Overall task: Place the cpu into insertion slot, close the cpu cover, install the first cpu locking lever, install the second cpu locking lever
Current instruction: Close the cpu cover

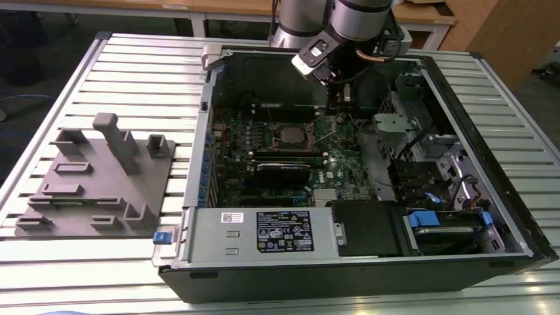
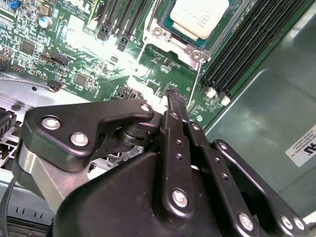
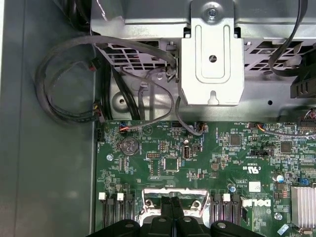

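Two steps look done: cpu (image 2: 200, 17) seated upper centre, cpu cover (image 2: 174, 42) apparently down over it; both locking levers (image 2: 198, 79) look unlatched. End effector (image 2: 173, 98) closed up, holding nothing.

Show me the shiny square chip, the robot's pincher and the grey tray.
the cpu (image 2: 200, 17): second wrist view, middle of its pale metal top.
the gripper (image 3: 171, 202): first wrist view, where its two black fingertips meet.
the grey tray (image 1: 94, 198): exterior view, flat base between its raised blocks.
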`<state>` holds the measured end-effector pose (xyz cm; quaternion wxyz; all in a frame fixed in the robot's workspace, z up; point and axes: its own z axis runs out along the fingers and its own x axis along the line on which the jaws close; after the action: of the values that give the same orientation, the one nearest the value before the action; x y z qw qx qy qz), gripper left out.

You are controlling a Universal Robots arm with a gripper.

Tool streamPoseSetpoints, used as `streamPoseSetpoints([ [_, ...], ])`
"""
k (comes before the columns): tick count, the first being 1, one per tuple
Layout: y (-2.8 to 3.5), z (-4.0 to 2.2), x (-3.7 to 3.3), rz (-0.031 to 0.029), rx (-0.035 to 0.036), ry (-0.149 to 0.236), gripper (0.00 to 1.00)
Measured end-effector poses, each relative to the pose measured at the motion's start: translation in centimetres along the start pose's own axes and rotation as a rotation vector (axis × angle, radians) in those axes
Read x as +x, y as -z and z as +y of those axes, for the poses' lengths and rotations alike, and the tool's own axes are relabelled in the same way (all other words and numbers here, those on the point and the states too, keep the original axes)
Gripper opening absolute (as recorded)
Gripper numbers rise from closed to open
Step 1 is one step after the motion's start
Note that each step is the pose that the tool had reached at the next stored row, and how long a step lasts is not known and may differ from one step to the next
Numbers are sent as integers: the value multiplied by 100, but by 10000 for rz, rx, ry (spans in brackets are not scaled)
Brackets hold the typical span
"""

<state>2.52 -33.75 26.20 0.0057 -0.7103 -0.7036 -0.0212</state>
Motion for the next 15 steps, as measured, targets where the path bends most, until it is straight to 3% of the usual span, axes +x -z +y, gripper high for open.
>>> streamPoseSetpoints([
  [15,-7,33,5,1,0,0,11],
])
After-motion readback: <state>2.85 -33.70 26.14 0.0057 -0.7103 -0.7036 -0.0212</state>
